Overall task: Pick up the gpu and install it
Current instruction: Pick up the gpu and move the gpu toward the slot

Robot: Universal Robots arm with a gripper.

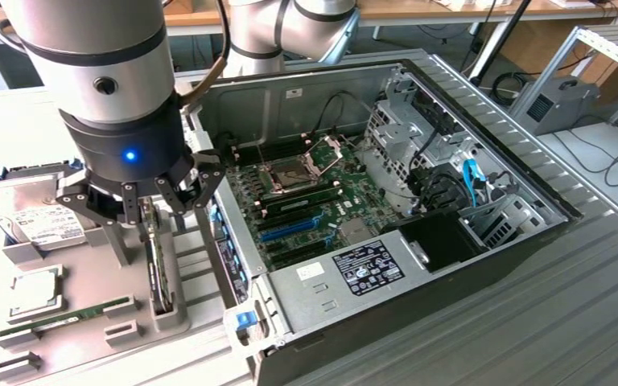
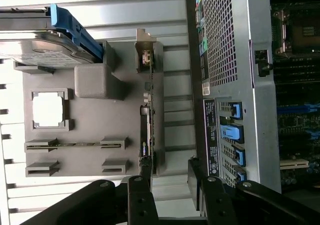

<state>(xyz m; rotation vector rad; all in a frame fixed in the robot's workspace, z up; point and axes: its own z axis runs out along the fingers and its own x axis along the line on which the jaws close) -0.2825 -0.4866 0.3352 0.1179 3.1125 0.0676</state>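
Black gripper [image 1: 146, 211] hangs w/ its fingers partly open & holds nothing. Right under it the gpu [image 1: 157, 269] stands up on its thin edge in a slot of the gray holder [image 1: 89, 350] on the bench [image 1: 566, 322]. The gripper is close over the gpu's top end; can't tell if they touch. In the wrist view the gpu [image 2: 148, 130] looks like a thin strip, lined up nr one of the fingers [image 2: 145, 180], not in the middle of the gap.

Beside the gripper, on the exterior view's left, the same holder has a hard drive [image 1: 32, 219], a square chip [image 1: 32, 289] & a long memory stick [image 1: 67, 314]. On the gripper's other side the open pc case [image 1: 395, 269] lies nr it, w/ the green board [image 1: 309, 201] showing inside.
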